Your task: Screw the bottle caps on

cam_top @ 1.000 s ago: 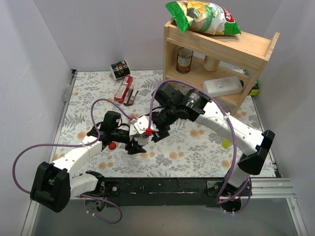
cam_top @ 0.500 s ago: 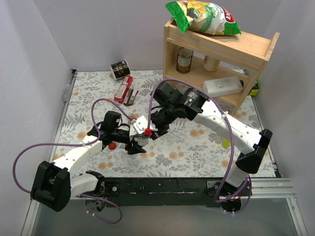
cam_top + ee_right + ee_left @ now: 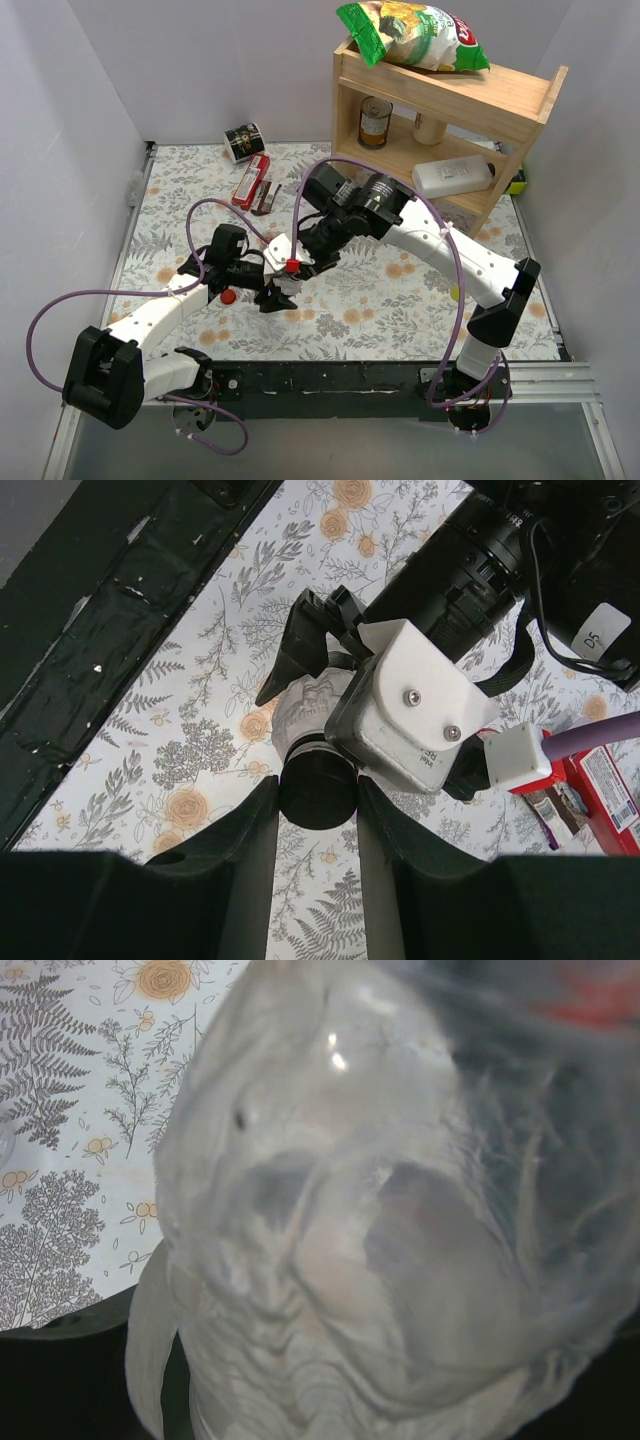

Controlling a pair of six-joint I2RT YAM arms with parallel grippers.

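Observation:
My left gripper (image 3: 268, 290) is shut on a small clear bottle and holds it above the mat. The bottle fills the left wrist view (image 3: 360, 1220), blurred. A black cap (image 3: 318, 792) sits on the bottle's neck. My right gripper (image 3: 318, 798) is shut on that black cap, one finger on each side. In the top view the right gripper (image 3: 297, 268) meets the left one at mid-table. A small red cap (image 3: 229, 296) lies on the mat by the left arm. The other bottles and the blue cap are not in view.
A wooden shelf (image 3: 520, 100) stands at the back right with a chips bag (image 3: 415, 32) on top, a can (image 3: 375, 122) and a white jug (image 3: 452, 175) inside. A small yellow cap is behind the right arm. Red packets (image 3: 250, 180) and a black tin (image 3: 242, 141) lie at the back.
My right gripper and forearm have shifted slightly left, still on the cap. The left arm holds still with the bottle.

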